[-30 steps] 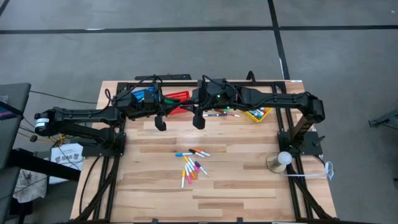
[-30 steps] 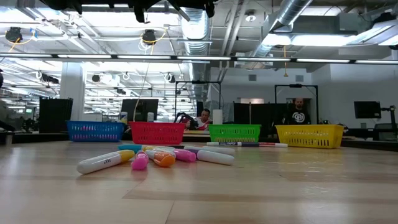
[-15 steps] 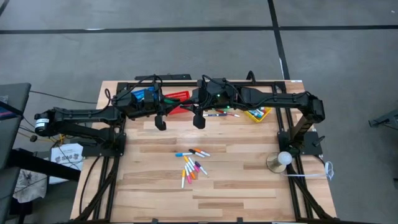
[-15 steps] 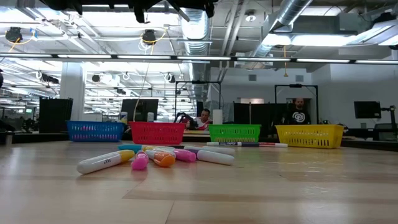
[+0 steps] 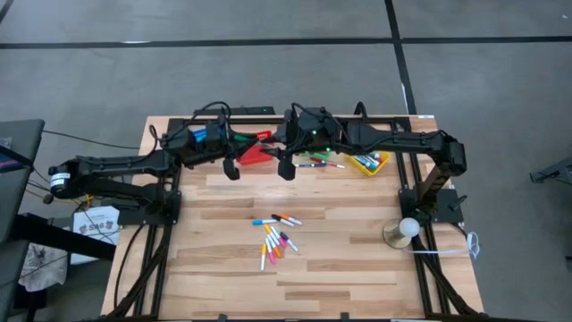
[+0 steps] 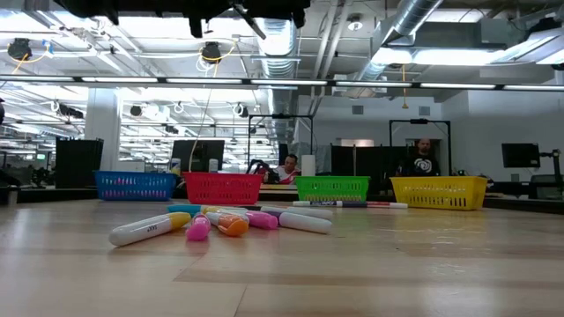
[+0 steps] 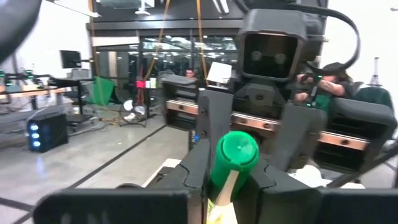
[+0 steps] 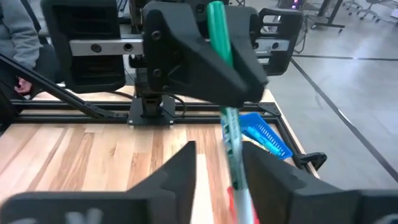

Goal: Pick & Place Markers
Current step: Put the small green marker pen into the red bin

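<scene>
Left gripper (image 7: 227, 180) has its jaws clamped tight on a green-capped marker (image 7: 235, 155), cap sticking up between them. Right gripper (image 8: 217, 165) faces it over the back of the tabletop (image 5: 340, 268), jaws partly apart with that marker's body passing between them; can't tell if they actually touch it. In the overhead view the marker itself shows as a green streak between the grippers. The loose pile of markers (image 5: 275, 234) sits mid-tabletop, well clear of both grippers. Blue basket (image 6: 135, 185), red basket (image 6: 223, 187), green basket (image 6: 332, 187) and yellow basket (image 6: 438, 191) line the far edge, with a few markers lying by the green one.
</scene>
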